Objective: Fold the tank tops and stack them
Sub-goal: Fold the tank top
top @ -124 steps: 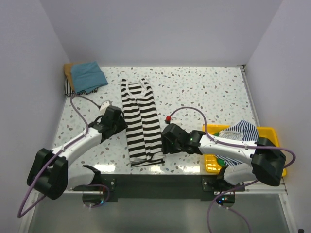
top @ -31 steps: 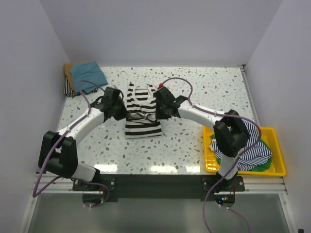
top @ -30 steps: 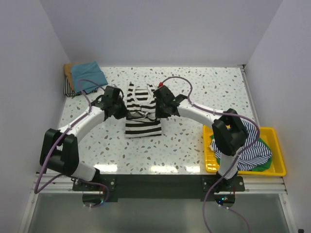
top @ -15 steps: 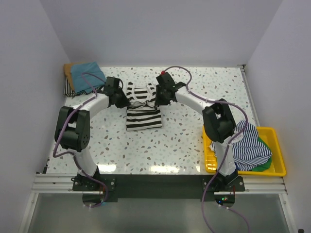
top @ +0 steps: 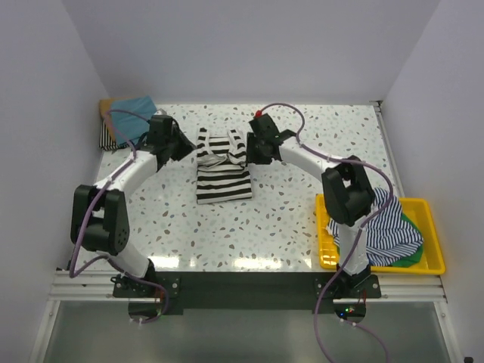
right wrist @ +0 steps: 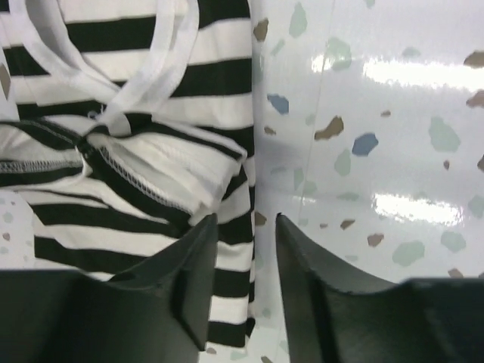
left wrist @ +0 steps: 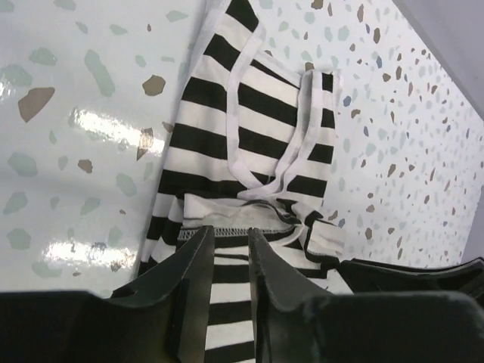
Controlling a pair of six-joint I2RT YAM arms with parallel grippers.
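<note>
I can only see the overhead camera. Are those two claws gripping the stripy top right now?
Observer: No. The left wrist camera shows the left gripper with a narrow gap between its fingers and nothing in it. The striped tank top lies on the table beyond.
Visitor: And the other claw?
Observer: The right wrist camera shows the right gripper open too, empty, above the top's side edge.
Visitor: Is the fold neat?
Observer: Not quite. Up close, the turned-over hem is bunched, with its stitching showing.
</note>
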